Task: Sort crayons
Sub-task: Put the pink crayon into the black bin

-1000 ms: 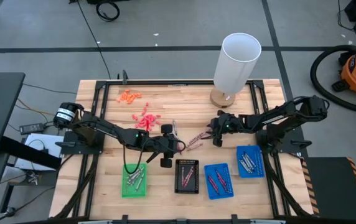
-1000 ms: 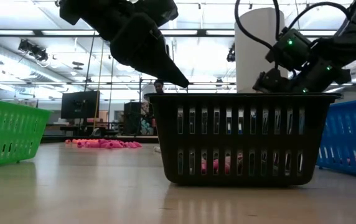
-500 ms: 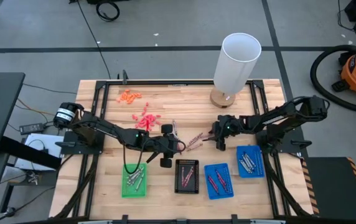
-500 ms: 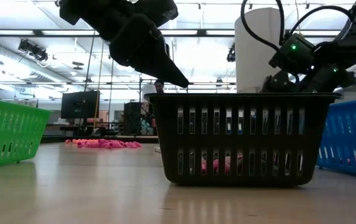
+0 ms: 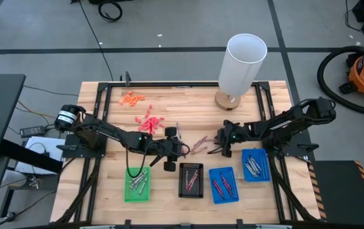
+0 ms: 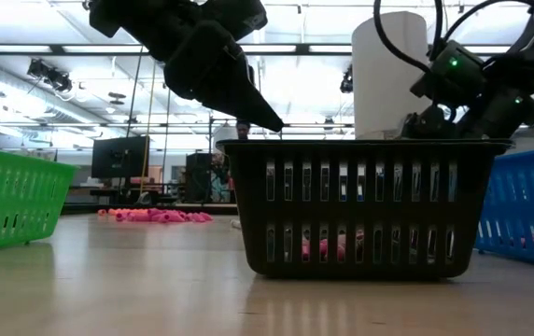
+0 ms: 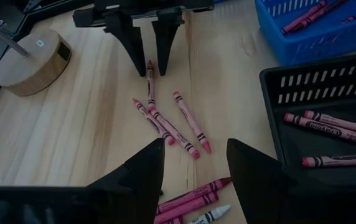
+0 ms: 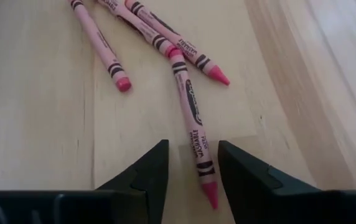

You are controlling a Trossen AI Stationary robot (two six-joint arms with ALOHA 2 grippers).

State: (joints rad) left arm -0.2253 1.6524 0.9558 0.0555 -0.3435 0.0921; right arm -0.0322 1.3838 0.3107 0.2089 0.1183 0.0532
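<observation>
Near the front edge of the surface (image 5: 105,191) stand four trays: green tray (image 5: 137,184), black tray (image 5: 191,180) and two blue trays (image 5: 224,185), each with crayons inside. Behind them the right gripper (image 5: 211,151) is low, jaws apart around the tip of one pinkish-red crayon (image 8: 193,134), with other loose crayons (image 7: 168,124) just beside it; the left gripper (image 5: 177,151) waits near, jaws apart and empty. Farther back lie an orange heap (image 5: 132,98) and a white cylinder (image 5: 240,67) on its wooden base, with bare wood between.

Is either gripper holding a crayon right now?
No. The right gripper straddles a pink crayon with its fingers open; the left gripper is empty.
</observation>
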